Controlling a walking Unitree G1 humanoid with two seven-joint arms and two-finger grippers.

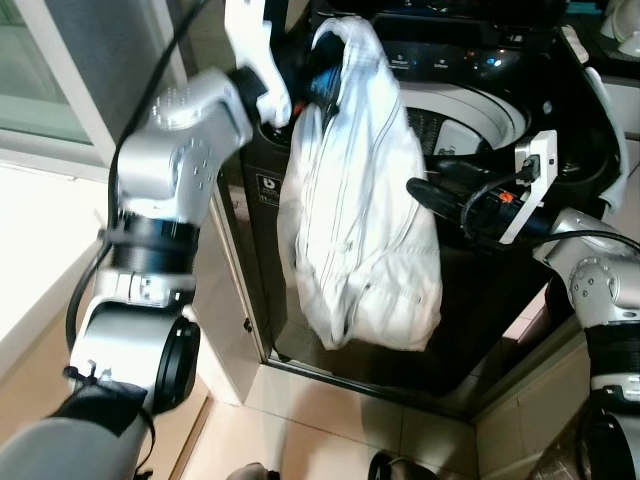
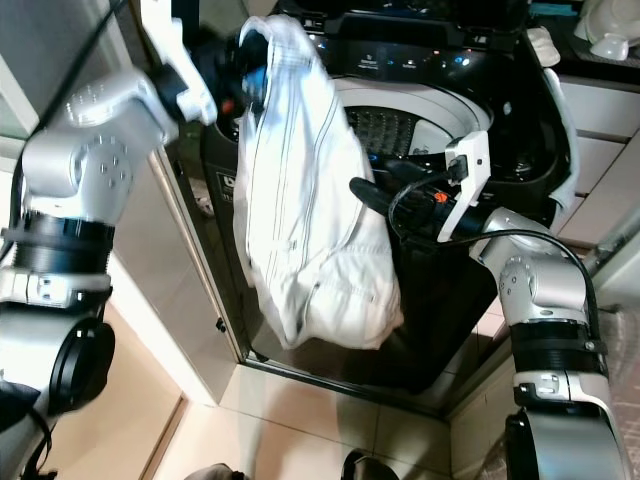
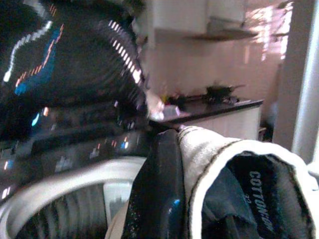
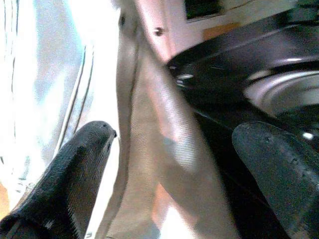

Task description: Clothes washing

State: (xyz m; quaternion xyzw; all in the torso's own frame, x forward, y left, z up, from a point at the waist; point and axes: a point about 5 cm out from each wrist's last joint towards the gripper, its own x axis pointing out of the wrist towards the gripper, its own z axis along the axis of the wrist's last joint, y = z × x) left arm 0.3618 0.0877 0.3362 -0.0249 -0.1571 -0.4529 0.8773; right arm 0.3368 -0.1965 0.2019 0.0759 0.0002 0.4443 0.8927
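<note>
White garment (image 1: 355,200) hangs from left hand (image 1: 318,85), right hand (image 1: 425,190) beside it.

A pale tiled floor (image 1: 330,430), a white cabinet (image 2: 600,130) and a dark kitchen counter (image 3: 209,107) beyond.

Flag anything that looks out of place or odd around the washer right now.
The white garment hangs from the left end effector, outside the washing machine, draped down its front instead of over the drum opening. The right end effector, fingers open, presses against the fabric's side. Nothing looks spilled or damaged.
</note>
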